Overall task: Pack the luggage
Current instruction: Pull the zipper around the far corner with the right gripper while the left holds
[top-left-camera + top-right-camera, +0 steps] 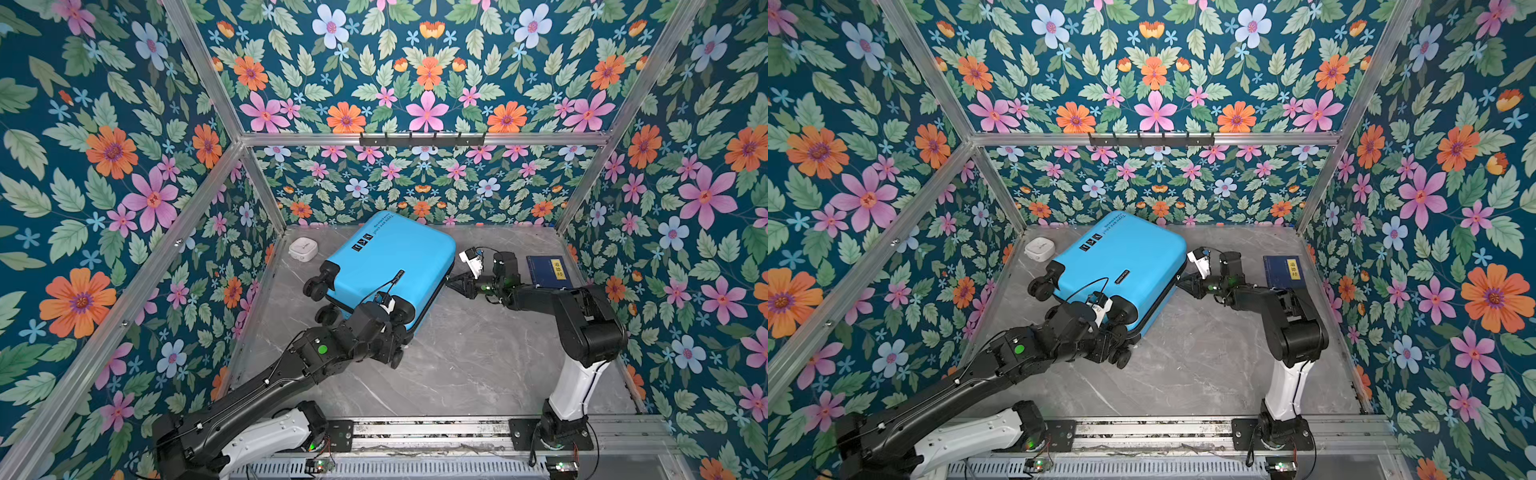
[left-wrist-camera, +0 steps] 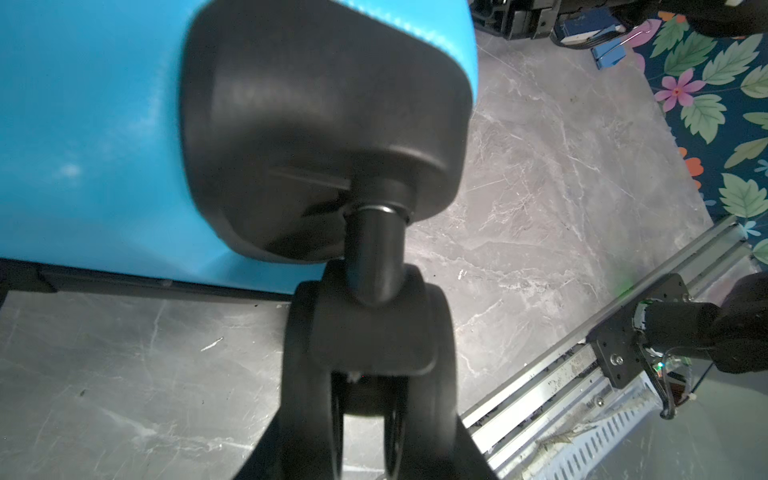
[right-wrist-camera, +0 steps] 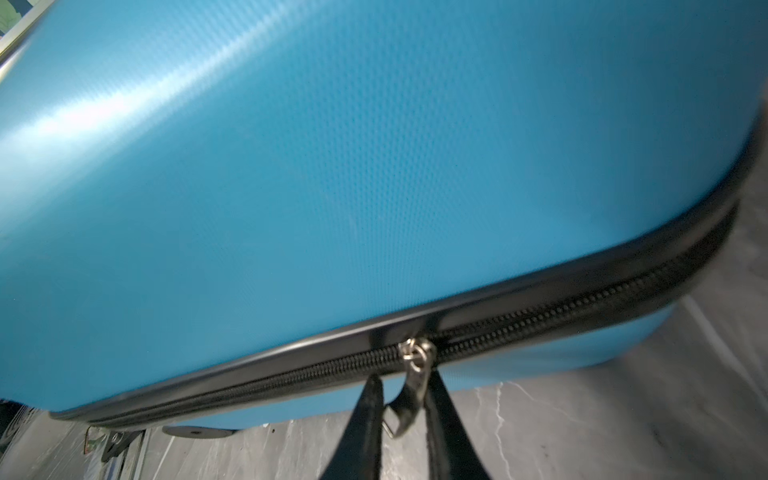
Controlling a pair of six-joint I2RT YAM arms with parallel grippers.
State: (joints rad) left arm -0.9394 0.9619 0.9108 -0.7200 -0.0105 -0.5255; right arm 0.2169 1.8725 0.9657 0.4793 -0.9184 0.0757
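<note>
- The luggage [image 1: 390,266] is lying flat and zipped shut on the grey marble-look table [image 1: 478,361]. It is sitting towards the back at a slant, with its wheel end facing the left arm, as both top views are showing.
- The left gripper [image 2: 368,415] is working at the near wheel corner of the case. In the left wrist view its fingers [image 2: 262,453] are clamping a black caster wheel [image 2: 374,336] from both sides.
- The right gripper [image 3: 405,399] is reaching in low at the long edge of the case on the right of both top views, meeting the zip seam.
- In the right wrist view its fingers [image 3: 370,415] are closing around the metal zipper pull [image 3: 413,386]. The pull is hanging from the black zipper [image 3: 582,307] running between the two shell halves.
- A dark-blue book [image 1: 548,272] is lying at the table's right edge, beyond the right arm's wrist and apart from the case.
- A small white box [image 1: 303,248] is resting near the case's far left corner.
</note>
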